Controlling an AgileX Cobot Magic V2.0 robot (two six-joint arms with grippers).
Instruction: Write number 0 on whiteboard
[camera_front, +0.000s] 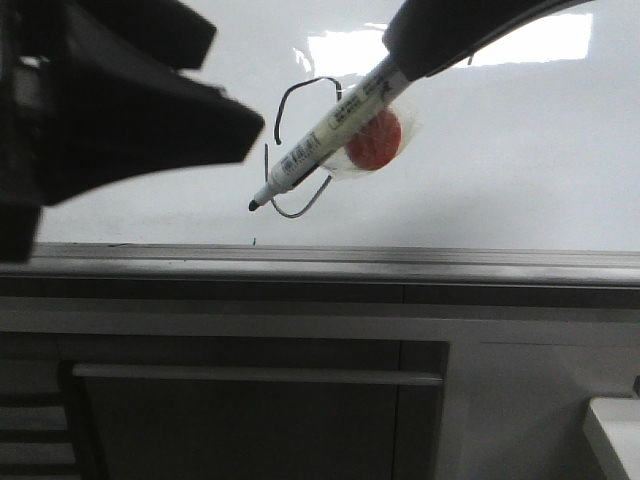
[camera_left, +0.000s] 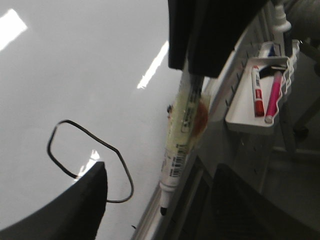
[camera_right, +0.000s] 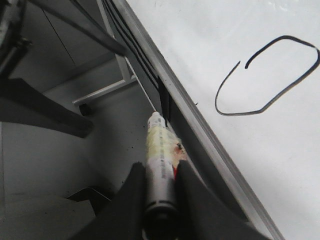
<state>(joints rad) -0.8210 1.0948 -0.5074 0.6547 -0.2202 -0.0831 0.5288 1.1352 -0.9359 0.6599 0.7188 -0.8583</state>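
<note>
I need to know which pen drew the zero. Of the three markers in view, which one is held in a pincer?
The white-barrelled marker, clamped in the right pincer, tip uncapped. The red marker and pink marker lie loose in the white tray.

We read one sign: the number 0 (camera_front: 300, 150) hand-drawn in thin dark line on the whiteboard (camera_front: 520, 160), with a small gap in its outline. The marker (camera_left: 181, 135) carries a barcode and small print on its barrel, too blurred to read.
</note>
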